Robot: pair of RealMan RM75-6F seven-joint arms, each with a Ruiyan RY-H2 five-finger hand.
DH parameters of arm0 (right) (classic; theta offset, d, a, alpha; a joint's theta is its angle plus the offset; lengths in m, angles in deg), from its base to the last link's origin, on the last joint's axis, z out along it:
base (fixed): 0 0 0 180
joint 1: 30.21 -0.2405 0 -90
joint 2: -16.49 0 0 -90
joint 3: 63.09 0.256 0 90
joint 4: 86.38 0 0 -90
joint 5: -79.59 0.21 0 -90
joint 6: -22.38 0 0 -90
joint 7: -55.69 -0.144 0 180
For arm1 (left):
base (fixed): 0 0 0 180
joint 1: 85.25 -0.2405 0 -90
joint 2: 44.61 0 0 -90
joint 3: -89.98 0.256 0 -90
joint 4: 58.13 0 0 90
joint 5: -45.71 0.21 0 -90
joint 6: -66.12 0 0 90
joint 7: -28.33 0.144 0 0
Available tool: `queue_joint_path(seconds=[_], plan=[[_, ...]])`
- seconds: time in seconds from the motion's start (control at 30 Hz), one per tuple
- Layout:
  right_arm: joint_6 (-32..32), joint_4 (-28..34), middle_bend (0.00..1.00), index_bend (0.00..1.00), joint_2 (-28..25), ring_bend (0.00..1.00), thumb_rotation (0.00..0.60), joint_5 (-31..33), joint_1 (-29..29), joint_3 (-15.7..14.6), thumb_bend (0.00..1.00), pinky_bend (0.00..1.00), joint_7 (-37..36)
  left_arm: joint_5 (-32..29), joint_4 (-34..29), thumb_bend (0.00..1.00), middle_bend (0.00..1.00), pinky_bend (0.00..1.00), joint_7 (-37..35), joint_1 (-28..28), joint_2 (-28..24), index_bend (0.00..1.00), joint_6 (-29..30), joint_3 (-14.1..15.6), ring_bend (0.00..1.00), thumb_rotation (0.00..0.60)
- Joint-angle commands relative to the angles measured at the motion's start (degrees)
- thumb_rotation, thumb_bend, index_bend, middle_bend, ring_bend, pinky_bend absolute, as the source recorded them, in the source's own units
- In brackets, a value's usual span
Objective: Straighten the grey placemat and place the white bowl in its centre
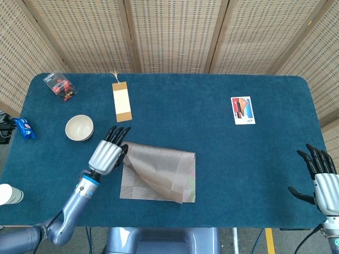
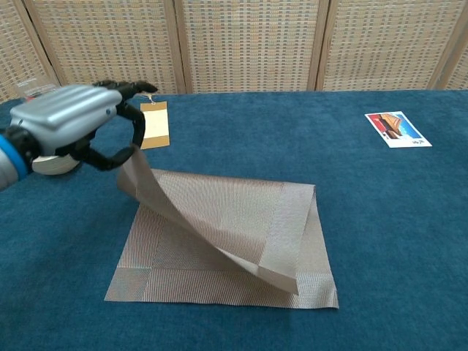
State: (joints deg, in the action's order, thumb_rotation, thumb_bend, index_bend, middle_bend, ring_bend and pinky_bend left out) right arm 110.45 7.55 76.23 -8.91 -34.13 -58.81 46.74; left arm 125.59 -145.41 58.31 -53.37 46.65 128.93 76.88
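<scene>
The mat [image 1: 159, 172] [image 2: 227, 234] lies near the front edge of the desk [image 1: 222, 159], slightly left of the middle, its long axis running roughly left to right. It is not flat: one layer is lifted at its left end and drawn up toward the back, while a second layer is seen lying on the desk beneath it, so the mat appears doubled or folded. The lifted corner is pinched by the left robot hand [image 1: 107, 153] [image 2: 69, 128], thumb below and fingers above, at the mat's back-left corner. The fold's free edge hangs toward the front-right corner of the mat.

The bowl [image 1: 79, 127] stands upright just left of that robot hand, toward the desk's left edge and apart from the mat; in the chest view it is almost wholly hidden behind the hand. It is therefore judged to be within the left arm's reach once the mat is released.

The right robot hand [image 1: 320, 177] is held at the front-right corner of the desk, fingers spread and nothing in it, well apart from both mat and bowl.

The straightening is judged to be under way, with the bowl not yet moved.
</scene>
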Motion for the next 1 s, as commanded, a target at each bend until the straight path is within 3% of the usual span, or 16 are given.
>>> queue_joint_path(seconds=[0.03, 0.33, 0.53, 0.87, 1.0], plan=[[-0.7, -0.4, 0.0, 0.15, 0.0, 0.0, 0.6, 1.3, -0.3, 0.6, 0.04, 0.0, -0.1, -8.1, 2.4, 0.58, 0.0, 0.0, 5.0, 6.1, -0.2, 0.69, -4.8, -7.0, 0.0, 0.6], [-2.7, -1.3, 0.0, 0.15, 0.8, 0.0, 0.6, 4.1, -1.0, 1.6, 0.04, 0.0, 1.2, -19.7, 16.3, 0.58, 0.0, 0.0, 8.0, 15.9, 4.8, 0.68, -9.1, -13.5, 0.0, 0.6], [-4.0, -1.9, 0.0, 0.15, 1.3, 0.0, 0.6, 5.8, -1.5, 2.0, 0.04, 0.0, 2.2, -26.2, 24.7, 0.57, 0.0, 0.0, 7.4, 20.5, 8.0, 0.62, -10.8, -16.1, 0.0, 0.6], [-5.1, -2.4, 0.0, 0.15, 2.1, 0.0, 0.6, 6.6, -1.9, 2.1, 0.04, 0.0, 3.4, -29.0, 33.7, 0.39, 0.0, 0.0, 4.8, 22.5, 11.1, 0.1, -11.7, -14.7, 0.0, 0.6], [-5.2, -2.4, 0.0, 0.15, 2.4, 0.0, 0.6, 6.4, -2.0, 1.9, 0.04, 0.0, 4.0, -28.4, 34.6, 0.35, 0.0, 0.0, 0.7, 21.5, 10.7, 0.04, -11.5, -13.9, 0.0, 0.6]])
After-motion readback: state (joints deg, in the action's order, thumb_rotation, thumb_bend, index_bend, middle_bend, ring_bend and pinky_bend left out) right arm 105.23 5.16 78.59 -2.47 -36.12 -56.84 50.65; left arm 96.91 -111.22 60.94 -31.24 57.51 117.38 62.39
